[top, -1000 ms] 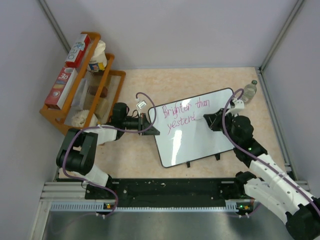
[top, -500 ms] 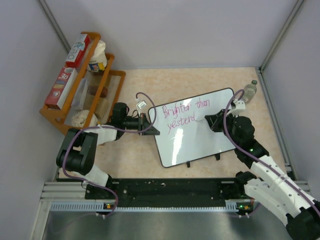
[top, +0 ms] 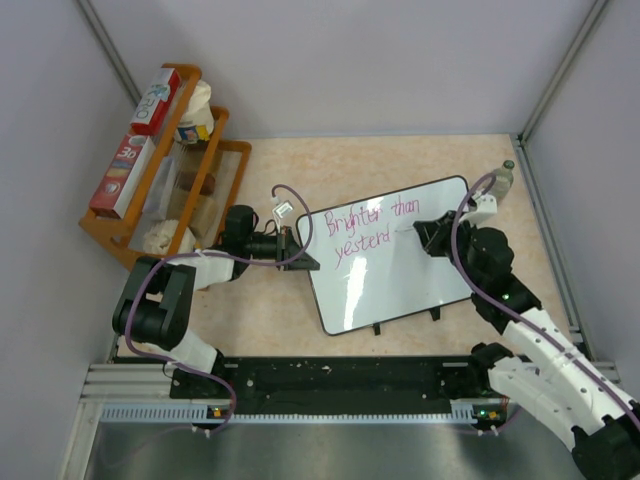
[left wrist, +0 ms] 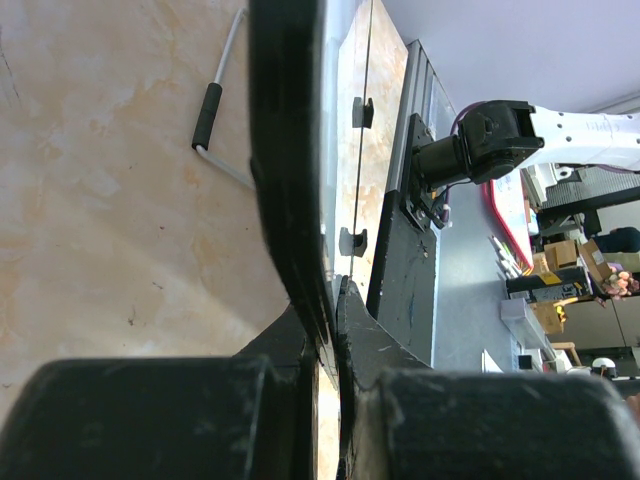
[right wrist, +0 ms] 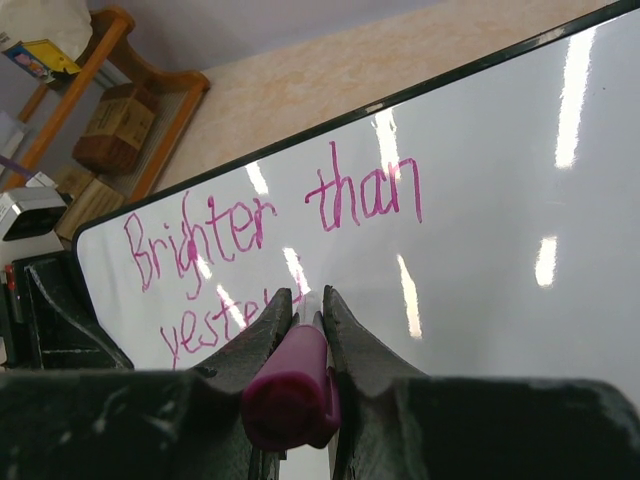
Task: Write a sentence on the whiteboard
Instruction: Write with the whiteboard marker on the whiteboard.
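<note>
The whiteboard [top: 400, 275] lies tilted on the table, with its small black feet on the near edge. The sentence [top: 365, 228] in pink marker reads "Brighter than" above "yesterd"; it also shows in the right wrist view [right wrist: 270, 225]. My left gripper [top: 297, 246] is shut on the whiteboard's left edge [left wrist: 300, 180], one finger on each face. My right gripper [top: 425, 235] is shut on a magenta marker [right wrist: 295, 385], its tip pointing at the board just right of "yesterd". The tip itself sticks out past the fingers.
A wooden rack [top: 165, 170] with boxes and bags stands at the back left. A small clear bottle [top: 500, 180] stands by the whiteboard's far right corner. Grey walls enclose the table. A black rail [top: 340, 380] runs along the near edge.
My right gripper with the marker has shifted slightly to the right and away along the second line. The left gripper and the board have not moved.
</note>
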### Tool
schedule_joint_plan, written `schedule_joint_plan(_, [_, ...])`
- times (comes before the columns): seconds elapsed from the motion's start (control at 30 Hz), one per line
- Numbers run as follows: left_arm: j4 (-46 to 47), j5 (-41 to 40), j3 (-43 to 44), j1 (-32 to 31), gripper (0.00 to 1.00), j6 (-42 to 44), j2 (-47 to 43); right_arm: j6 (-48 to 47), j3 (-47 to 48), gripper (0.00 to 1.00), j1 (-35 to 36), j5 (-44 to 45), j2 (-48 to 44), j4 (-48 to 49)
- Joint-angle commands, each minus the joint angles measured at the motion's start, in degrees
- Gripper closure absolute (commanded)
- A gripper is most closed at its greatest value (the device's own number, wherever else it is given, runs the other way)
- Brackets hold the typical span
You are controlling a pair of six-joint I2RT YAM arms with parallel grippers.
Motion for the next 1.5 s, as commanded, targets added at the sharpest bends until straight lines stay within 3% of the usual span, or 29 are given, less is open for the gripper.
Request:
schedule_joint_plan(0.0, [-0.18, -5.08, -1.79, -1.56, 1.0, 11.31, 0.82, -1.07, 3.19, 1.0, -0.6, 1.0, 1.11, 2.04])
schedule_joint_plan(0.67, [-0.09, -4.99, -1.88, -1.56, 1.0, 11.22, 0.9, -0.9, 2.32, 1.0, -0.78, -1.1, 4.89, 3.53])
schedule_joint_plan(1.47, [-0.18, -4.99, -1.88, -1.56, 1.0, 11.31, 0.82, -0.45, -0.67, 1.0, -0.69, -2.51, 2.26, 0.98])
